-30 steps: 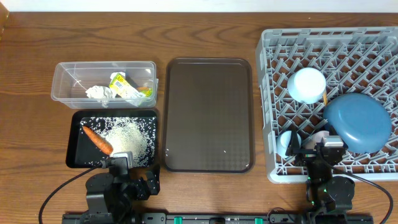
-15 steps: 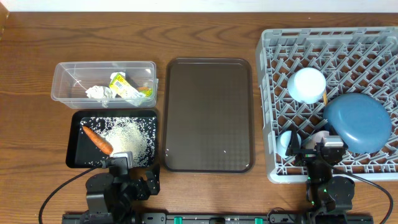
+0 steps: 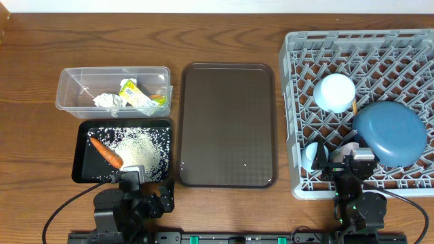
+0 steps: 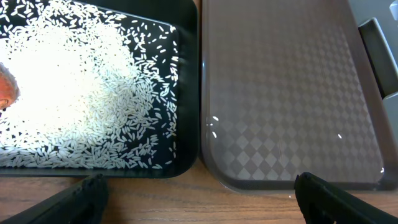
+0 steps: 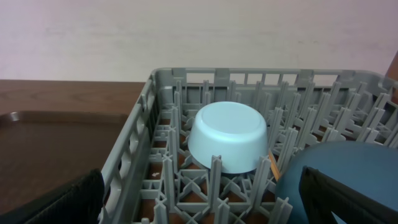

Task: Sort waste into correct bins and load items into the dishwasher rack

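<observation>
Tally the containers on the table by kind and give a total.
Trays: 2, the black tray and the brown serving tray
Tubs: 1, the clear tub
Racks: 1, the grey rack
Total: 4

The table (image 3: 224, 34) under my arms is wood, its grain plain to see, with a low sheen. The tub (image 3: 62, 88) is clear, smooth plastic; the paper (image 3: 108, 101) in it is crumpled. Below my left wrist, the black tray (image 4: 188, 74) is glossy, and the brown tray (image 4: 280, 93) bears a fine diamond texture with glints. The rack (image 5: 134, 149) is matt grey plastic; the bowl (image 5: 227, 143) looks smooth, perhaps satin plastic.
</observation>
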